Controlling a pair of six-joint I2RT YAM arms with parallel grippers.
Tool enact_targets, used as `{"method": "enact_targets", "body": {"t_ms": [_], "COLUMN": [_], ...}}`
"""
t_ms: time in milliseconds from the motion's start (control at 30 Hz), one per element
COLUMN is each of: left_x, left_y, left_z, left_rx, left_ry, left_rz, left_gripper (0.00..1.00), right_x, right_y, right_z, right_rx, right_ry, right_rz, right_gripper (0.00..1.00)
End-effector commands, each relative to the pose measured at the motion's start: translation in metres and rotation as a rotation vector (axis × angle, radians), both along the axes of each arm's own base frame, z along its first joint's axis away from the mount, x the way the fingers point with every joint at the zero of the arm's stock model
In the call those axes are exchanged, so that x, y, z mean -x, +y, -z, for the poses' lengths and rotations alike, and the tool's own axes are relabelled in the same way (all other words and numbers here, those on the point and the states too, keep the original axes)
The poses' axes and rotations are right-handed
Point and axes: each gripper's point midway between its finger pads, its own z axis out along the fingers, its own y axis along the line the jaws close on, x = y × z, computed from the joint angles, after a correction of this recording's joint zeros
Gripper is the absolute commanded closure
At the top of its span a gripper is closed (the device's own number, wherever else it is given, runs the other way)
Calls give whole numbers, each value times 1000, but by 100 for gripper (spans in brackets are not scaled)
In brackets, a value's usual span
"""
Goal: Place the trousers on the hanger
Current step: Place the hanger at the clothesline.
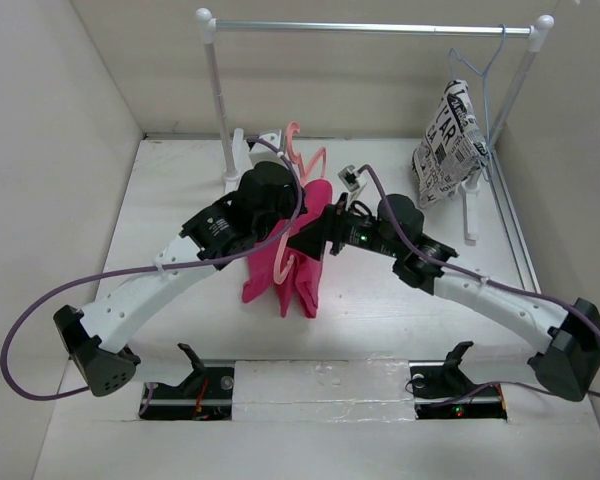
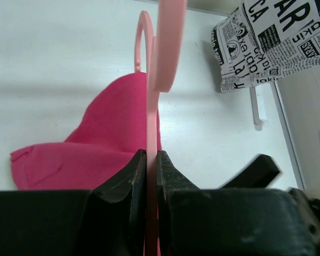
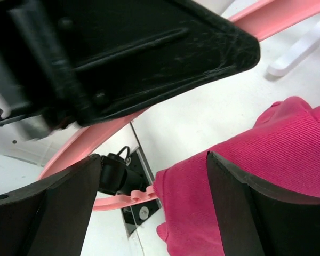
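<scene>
The salmon-pink hanger [image 1: 293, 150] is held up above the table, hook pointing to the far side. My left gripper [image 1: 288, 218] is shut on its thin bar, which runs up between the pads in the left wrist view [image 2: 151, 176]. The magenta trousers [image 1: 292, 265] hang folded over the hanger, legs drooping toward the near side; they also show in the left wrist view [image 2: 96, 144]. My right gripper [image 1: 320, 236] is open right beside them. In the right wrist view the trousers [image 3: 288, 138] lie partly between its spread fingers [image 3: 58, 213], not pinched, with the hanger's lower bar [image 3: 122, 198] behind.
A white clothes rack [image 1: 370, 28] stands at the back. A light-blue wire hanger [image 1: 485, 80] hangs there with a white garment with black lettering [image 1: 448, 140], also in the left wrist view [image 2: 272, 42]. White walls enclose the table left and right.
</scene>
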Motion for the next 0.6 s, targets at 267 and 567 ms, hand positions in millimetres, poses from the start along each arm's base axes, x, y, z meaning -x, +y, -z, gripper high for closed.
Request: {"method": "enact_targets", "body": {"t_ms": [267, 567], "left_x": [-3, -5], "left_y": [-16, -29], "left_z": [-85, -68], "left_rx": [249, 276], "left_ry": [-193, -161], "left_rz": [32, 51], "left_gripper": [100, 100], "right_x": [19, 17], "right_y": [-30, -1], "right_z": [-81, -35], "right_rx": [-37, -26], "right_ry": [-176, -32], "right_rz": [67, 1], "right_gripper": [13, 10]}}
